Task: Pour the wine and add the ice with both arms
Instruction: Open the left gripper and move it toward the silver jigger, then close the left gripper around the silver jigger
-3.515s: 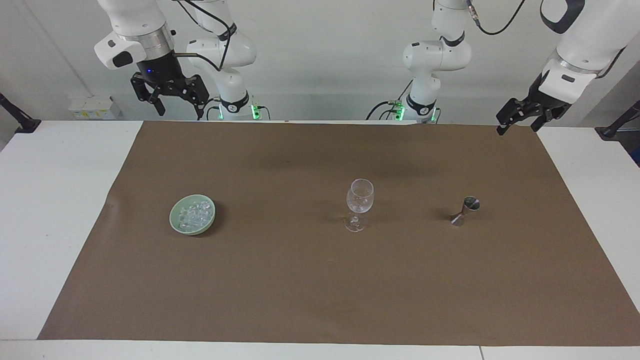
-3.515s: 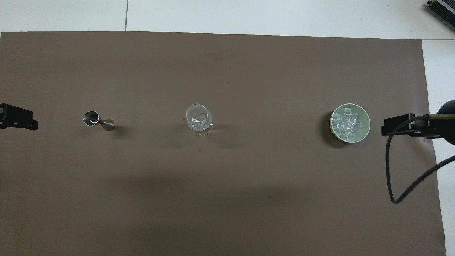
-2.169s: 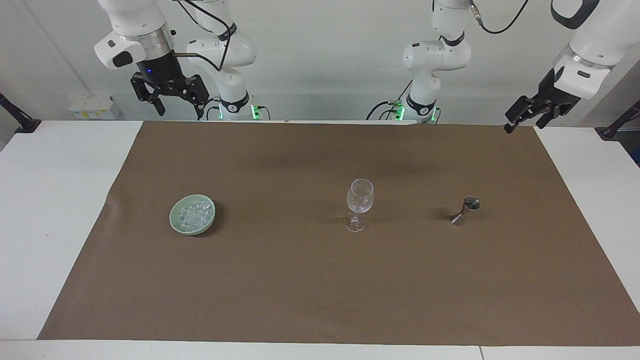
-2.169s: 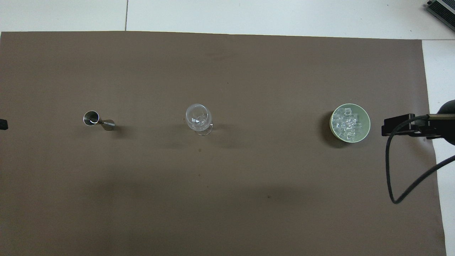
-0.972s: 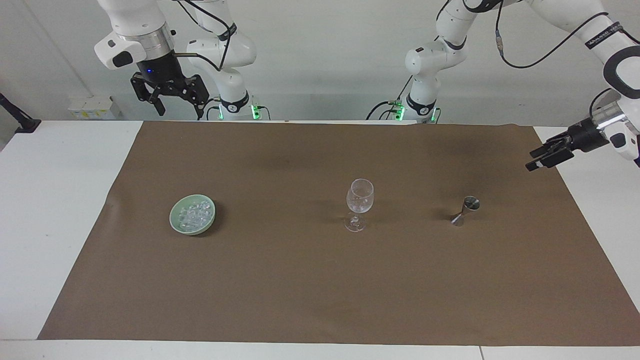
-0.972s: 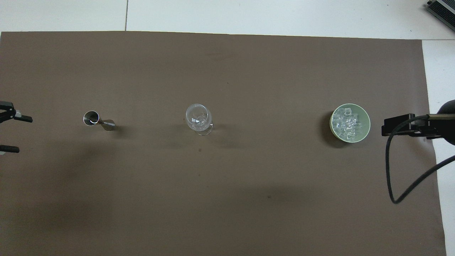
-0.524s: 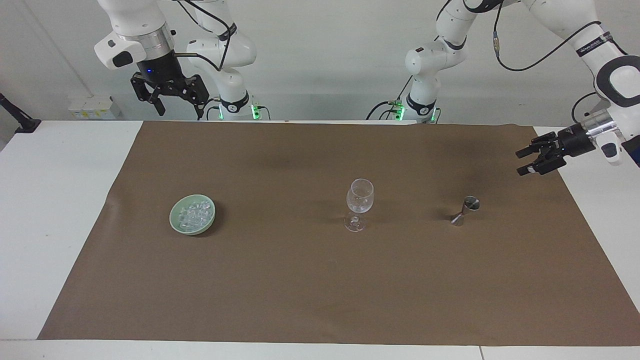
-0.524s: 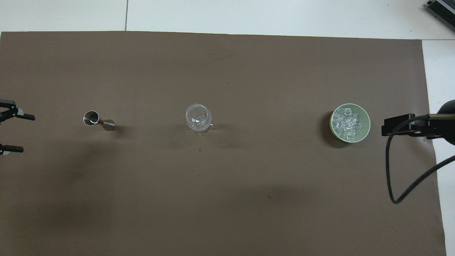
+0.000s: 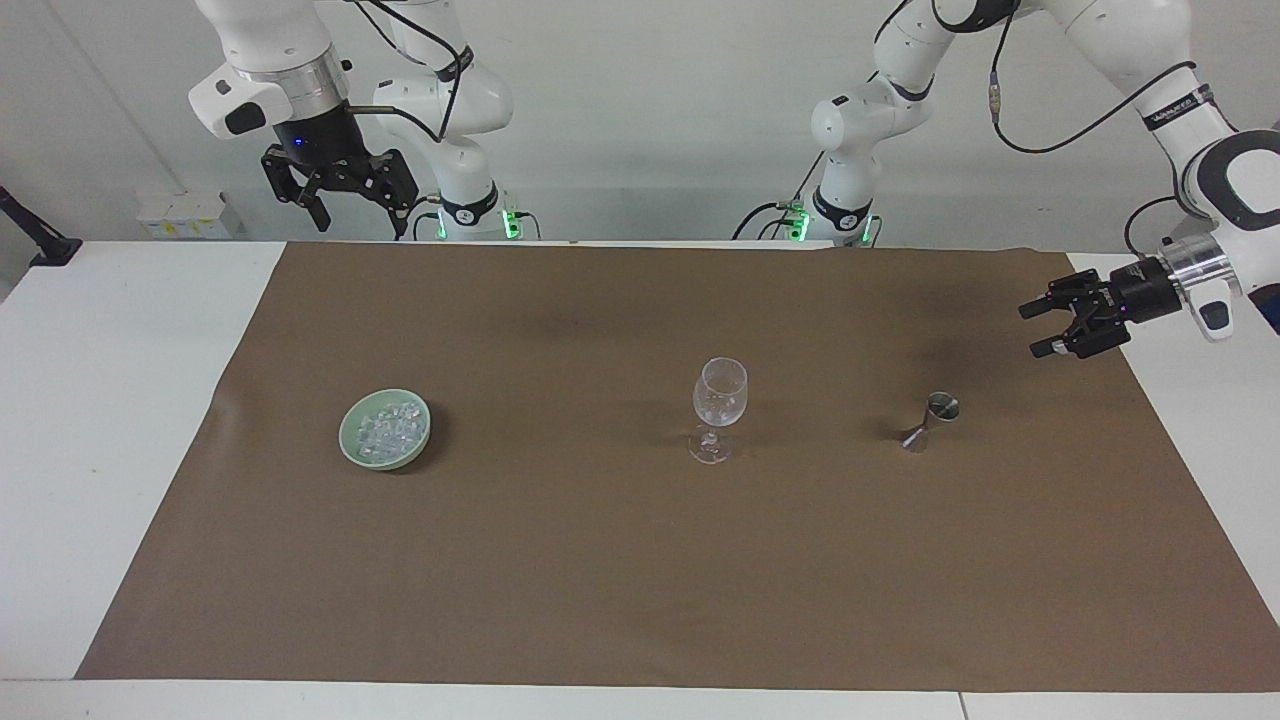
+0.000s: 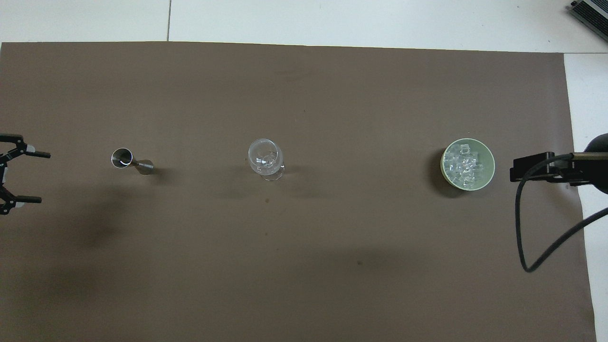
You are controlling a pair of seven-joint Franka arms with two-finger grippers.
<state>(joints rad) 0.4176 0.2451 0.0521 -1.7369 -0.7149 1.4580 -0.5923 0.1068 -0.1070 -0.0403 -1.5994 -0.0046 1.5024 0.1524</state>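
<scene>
A clear stemmed glass (image 9: 720,400) (image 10: 265,159) stands mid-mat. A small steel jigger (image 9: 930,420) (image 10: 130,161) stands beside it toward the left arm's end. The ice (image 9: 390,425) (image 10: 465,164) fills a pale green bowl (image 9: 347,440) (image 10: 491,164) toward the right arm's end. No wine shows. My left gripper (image 9: 1033,330) (image 10: 42,177) is open, slanting down over the mat's edge and pointing at the jigger, well apart from it. Open and empty, my right gripper (image 9: 362,225) hangs high above the table's edge by its base, where that arm waits.
A brown mat (image 9: 600,600) covers most of the white table (image 9: 100,400). A black cable (image 10: 520,228) loops from the right arm near the bowl. Black clamps (image 9: 40,245) sit at the table's corners by the robots.
The left arm swung down from high up, turned its gripper to a downward slant and moved it inward toward the jigger. The right arm, glass, jigger and bowl stayed put.
</scene>
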